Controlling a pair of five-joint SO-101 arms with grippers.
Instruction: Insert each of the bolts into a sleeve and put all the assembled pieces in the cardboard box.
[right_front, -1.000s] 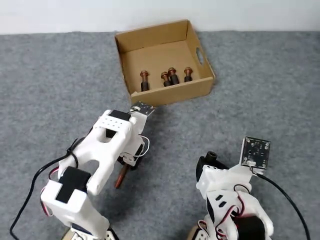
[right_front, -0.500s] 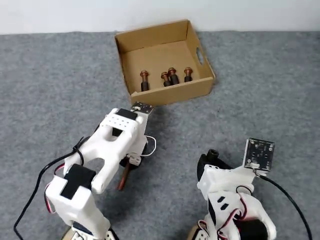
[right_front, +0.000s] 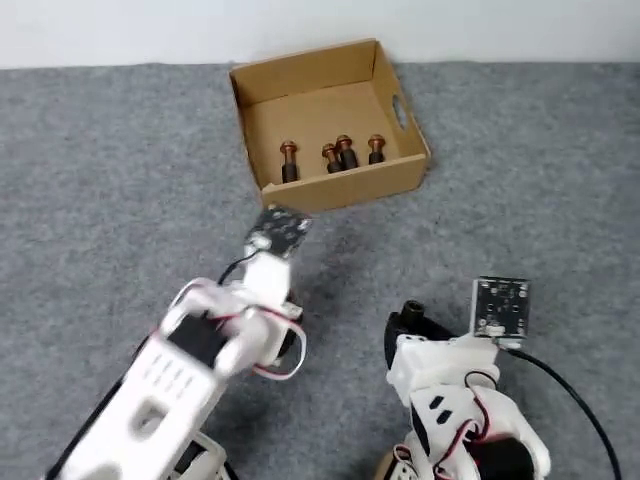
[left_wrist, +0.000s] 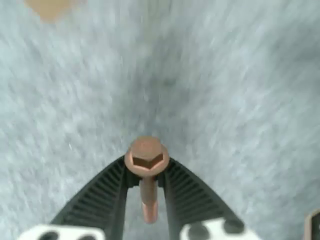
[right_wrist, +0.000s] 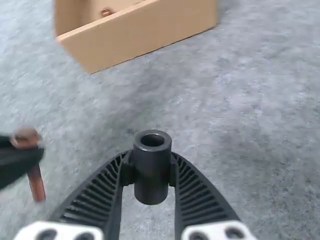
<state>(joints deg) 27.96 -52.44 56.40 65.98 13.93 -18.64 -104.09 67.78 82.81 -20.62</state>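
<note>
High view, showing four assembled pieces (right_front: 345, 150) standing in the box (right_front: 340, 190). Pinching a bolt (left_wrist: 146, 159) under its head in the left pincer (left_wrist: 146, 172), clamping an upright sleeve (right_wrist: 151, 145) in the right pincer (right_wrist: 151, 161), both near the box. Left to do, seemingly: joining this pair, boxing it.

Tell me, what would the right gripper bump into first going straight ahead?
Probably the grey carpet, with its sleeve touching first, short of the cardboard box; depth is unclear.
</note>
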